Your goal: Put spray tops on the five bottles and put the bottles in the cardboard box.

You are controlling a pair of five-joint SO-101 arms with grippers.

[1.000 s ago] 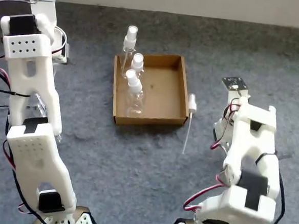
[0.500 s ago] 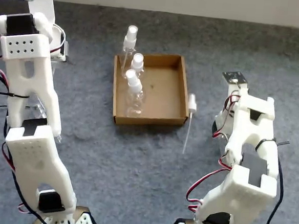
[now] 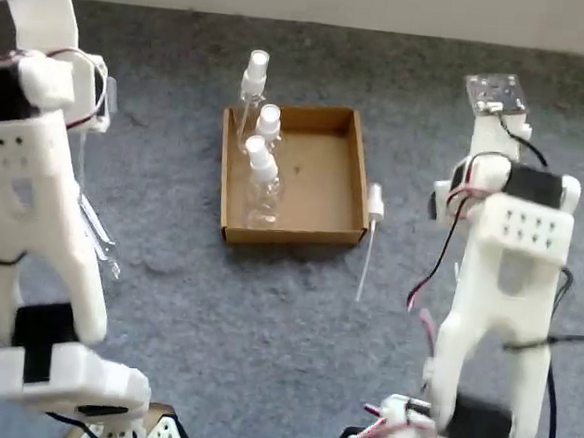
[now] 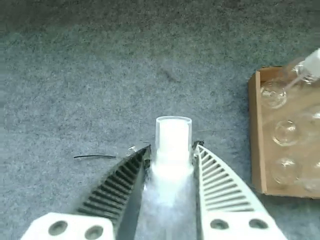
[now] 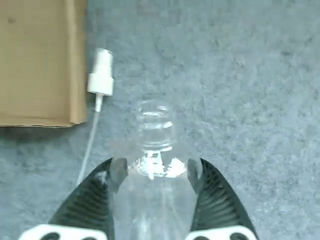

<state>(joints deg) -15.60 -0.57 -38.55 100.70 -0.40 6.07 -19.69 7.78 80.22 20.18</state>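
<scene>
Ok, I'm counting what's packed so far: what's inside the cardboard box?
Inside the cardboard box, three spray-topped bottles stand in a row along one side wall. The floor beneath them is bare cardboard.

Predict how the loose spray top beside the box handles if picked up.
The spray top is probably very light, being small plastic. Its long thin tube will likely flex and swing when lifted. Lying flat, the round head may roll or pivot if nudged.
</scene>
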